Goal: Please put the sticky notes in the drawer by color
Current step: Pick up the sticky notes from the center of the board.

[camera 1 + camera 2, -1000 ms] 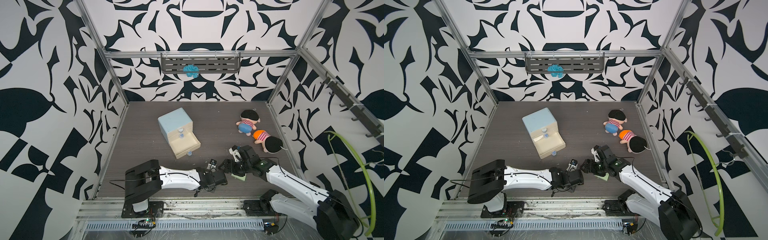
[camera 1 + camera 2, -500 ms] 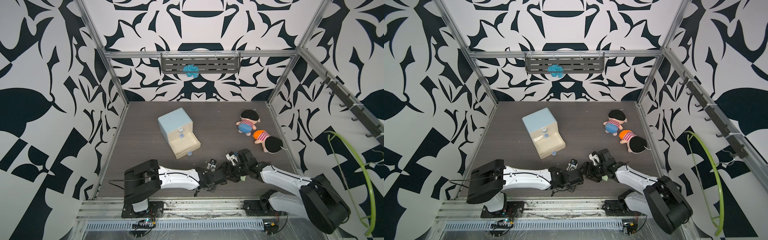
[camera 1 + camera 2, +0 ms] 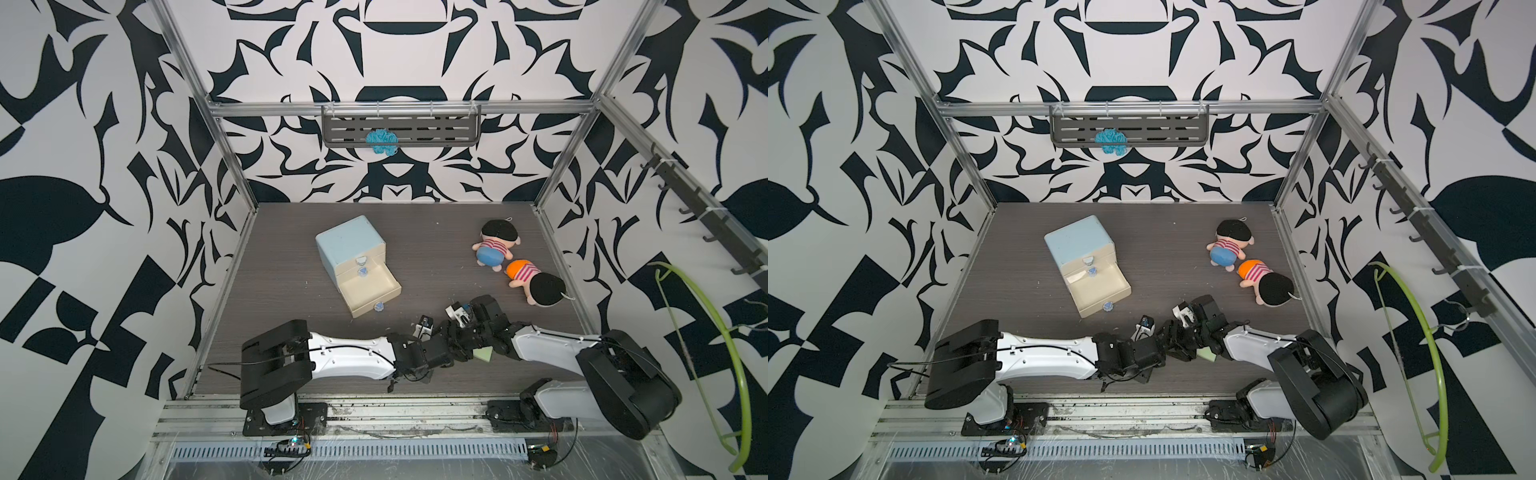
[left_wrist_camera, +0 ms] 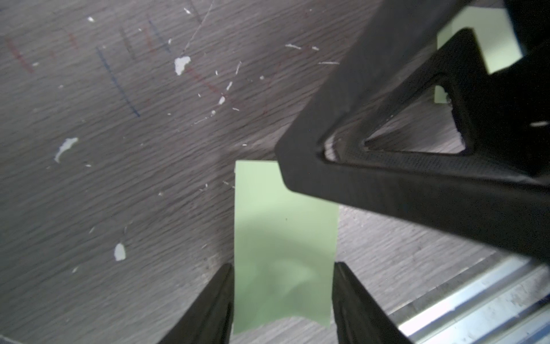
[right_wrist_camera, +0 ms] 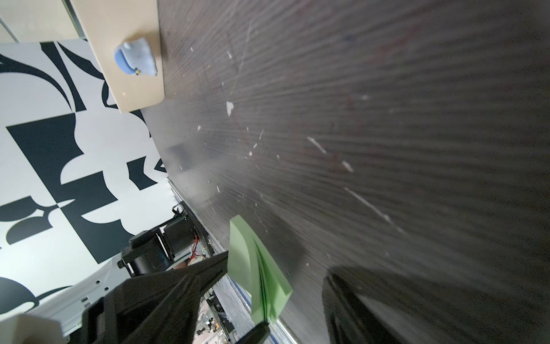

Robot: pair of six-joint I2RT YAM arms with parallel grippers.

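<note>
A light green sticky-note pad [image 4: 282, 238] stands between the fingers of my left gripper [image 4: 282, 297], which is shut on its two edges low over the table near the front. The same pad [image 5: 259, 268] fans open in the right wrist view. My right gripper [image 5: 279, 297] straddles it, open, one finger against it and the other apart. Another green pad [image 3: 484, 354] [image 3: 1206, 354] lies under the right wrist. The pale blue drawer chest [image 3: 351, 249] [image 3: 1079, 243] has its bottom drawer [image 3: 388, 291] pulled out. No other sticky notes show.
Two plush dolls [image 3: 496, 245] [image 3: 536, 284] lie at the right back of the table. A grey shelf [image 3: 401, 124] with a blue tuft hangs on the back wall. The metal front rail [image 3: 374, 409] runs close in front of both grippers.
The right arm has folded down and swung left until its gripper met the left gripper's pad, and its jaws have narrowed. The left arm has stayed still.
</note>
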